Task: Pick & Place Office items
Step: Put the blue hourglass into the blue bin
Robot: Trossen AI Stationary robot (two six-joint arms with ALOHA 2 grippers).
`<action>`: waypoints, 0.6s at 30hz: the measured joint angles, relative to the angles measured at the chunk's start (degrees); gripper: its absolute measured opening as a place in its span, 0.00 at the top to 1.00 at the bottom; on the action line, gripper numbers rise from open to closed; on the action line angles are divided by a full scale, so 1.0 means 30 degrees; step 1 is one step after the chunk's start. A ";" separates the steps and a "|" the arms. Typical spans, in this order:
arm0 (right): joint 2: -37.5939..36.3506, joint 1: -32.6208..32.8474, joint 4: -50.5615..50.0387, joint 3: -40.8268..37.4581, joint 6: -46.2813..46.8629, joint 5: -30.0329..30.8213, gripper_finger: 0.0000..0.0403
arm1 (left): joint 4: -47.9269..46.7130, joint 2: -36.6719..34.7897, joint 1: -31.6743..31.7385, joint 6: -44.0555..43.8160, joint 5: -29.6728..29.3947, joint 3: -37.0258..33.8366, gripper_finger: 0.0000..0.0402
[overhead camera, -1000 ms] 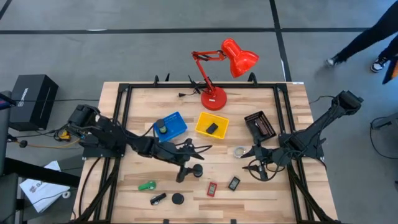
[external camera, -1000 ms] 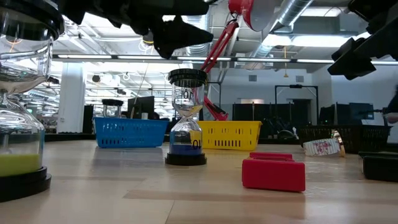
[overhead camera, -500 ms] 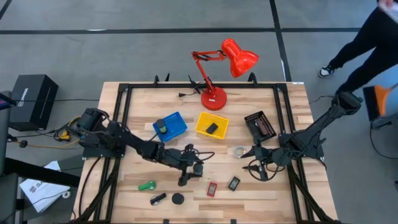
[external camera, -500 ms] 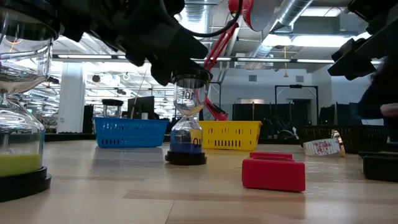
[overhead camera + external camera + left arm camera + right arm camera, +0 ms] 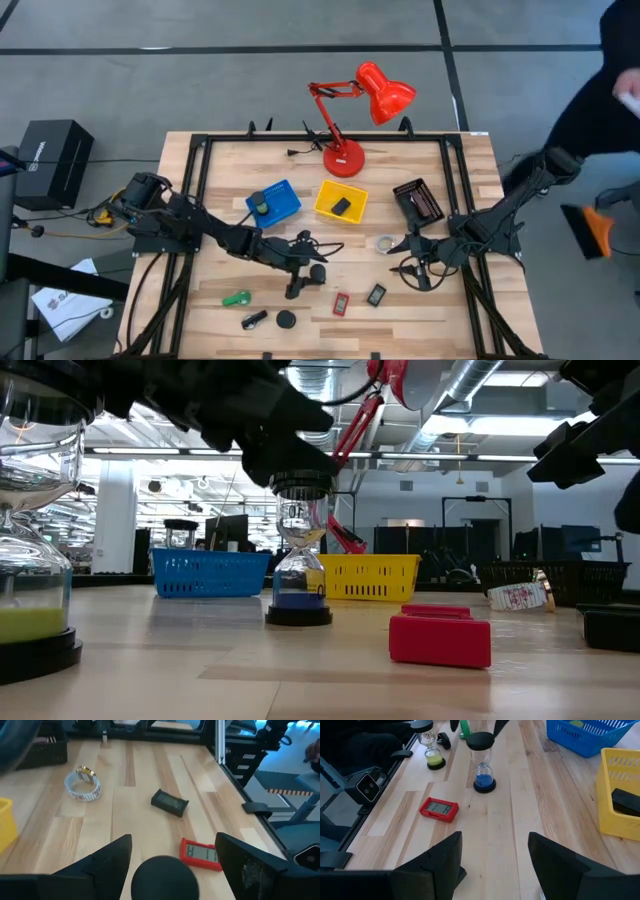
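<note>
Dark fingers of the left gripper are spread wide and placed over the black cap of the blue-sand hourglass, near the centre of the high view; in the left wrist view the round cap is seen between the two fingers, with no contact shown. In the low view the hourglass is seen standing upright on the wooden table, left of centre. Just right of it in the high view, toward the lower centre, the red timer and a dark grey block are laid flat, slightly apart. Lower left of these, a black disc, a small black piece and the green clip are spread along the lower edge. A clear ring is found right of centre, just beside the right gripper, which is held released at the right of the frame. Above centre, the blue tray and yellow tray each hold one item. A second hourglass, with green sand, is seen at the far left of the low view.
</note>
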 joint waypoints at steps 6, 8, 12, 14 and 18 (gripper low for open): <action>0.0000 -0.0001 0.0002 0.0000 0.0007 0.0000 0.46 | -0.0043 0.0792 0.0000 -0.0304 -0.0001 -0.0022 0.29; 0.0000 -0.0001 0.0007 0.0000 0.0007 0.0000 0.46 | -0.0049 0.1068 0.0007 -0.0297 -0.0008 -0.0022 0.29; 0.0000 -0.0001 0.0001 0.0000 0.0007 0.0000 0.46 | 0.0011 0.1166 0.0007 -0.0278 -0.0224 -0.0022 0.29; 0.0000 0.0006 0.0000 0.0000 0.0007 0.0000 0.46 | -0.0010 0.1166 0.0007 -0.0275 -0.0285 -0.0022 0.30; 0.0000 -0.0001 0.0003 0.0000 0.0007 0.0000 0.46 | -0.0023 0.1166 0.0007 -0.0261 -0.0273 -0.0022 0.30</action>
